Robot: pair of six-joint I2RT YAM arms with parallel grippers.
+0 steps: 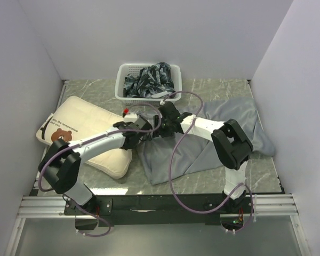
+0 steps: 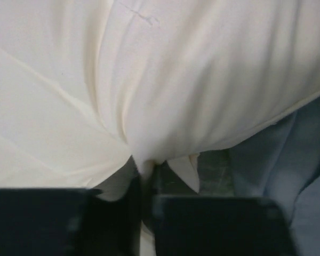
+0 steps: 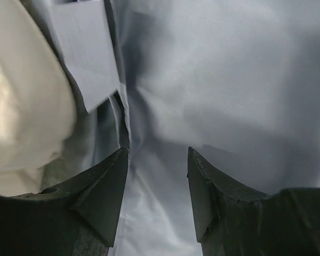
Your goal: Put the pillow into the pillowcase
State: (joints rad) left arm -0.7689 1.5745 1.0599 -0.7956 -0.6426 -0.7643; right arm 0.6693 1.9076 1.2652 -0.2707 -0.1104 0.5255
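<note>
Fingers (image 2: 213,224) of my left claw (image 2: 145,194) are squeezing nearly together on a gathered fold of the pillow (image 2: 202,80), and cream cloth is bunching into the thin gap between them, so that claw is clenching on the pillow's edge. Outward from there, seen from above, the pillow is lying on the table (image 1: 213,88) toward nine o'clock, with its bear face (image 1: 61,136) at the far nine o'clock end. My right claw (image 3: 157,152) is standing released, its two dark tips apart above the grey pillowcase (image 3: 229,80) with nothing caught between them; whether they are touching the cloth I cannot tell. A white tag (image 3: 82,64) is showing at eleven o'clock from those tips, and the pillow's rounded corner is bulging at nine. From overhead, both claws are meeting near the table's middle, and the pillowcase is spreading from there toward three and five o'clock, touching the pillow. At twelve o'clock a white basket (image 1: 122,80) is holding a dark patterned cloth (image 1: 149,80).
</note>
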